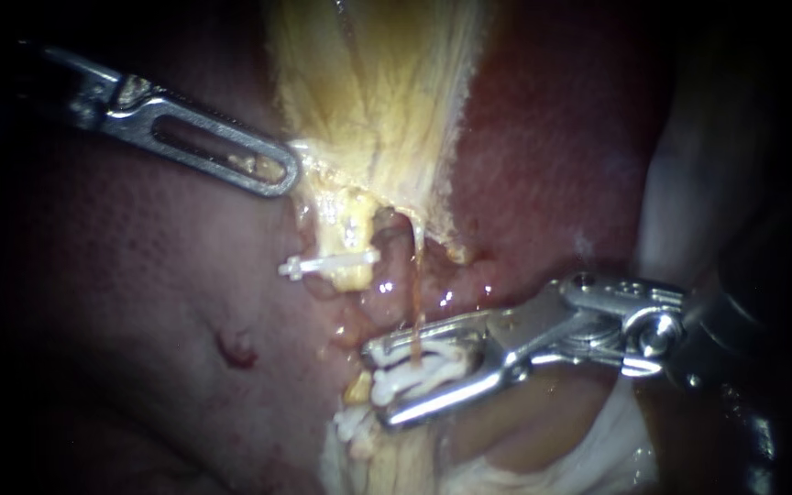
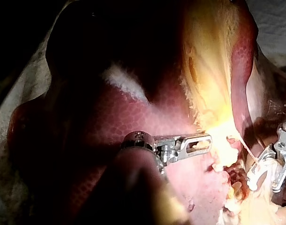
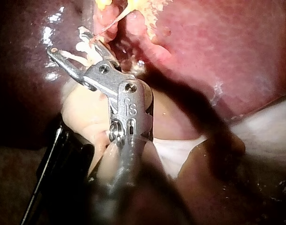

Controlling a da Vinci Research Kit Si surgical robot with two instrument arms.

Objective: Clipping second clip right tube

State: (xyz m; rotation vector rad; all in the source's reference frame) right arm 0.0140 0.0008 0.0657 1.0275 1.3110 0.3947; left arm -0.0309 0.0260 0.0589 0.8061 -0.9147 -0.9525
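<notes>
The right tube (image 1: 415,302) runs down into the hand of the right instrument (image 1: 378,385), which stands wide, holding an open white clip (image 1: 423,371) around it. If the thin tube lies too near the hand's tip at closure, the clip may catch only part of it; any pull toward the shaft could tear it.

Bright central light, wet glare on the liver (image 1: 543,165), dark corners, left instrument (image 1: 277,174) shaft in shadow

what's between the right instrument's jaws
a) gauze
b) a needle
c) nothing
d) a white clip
D: a white clip sits between the jaws of the right instrument, around the thin tube.
</notes>
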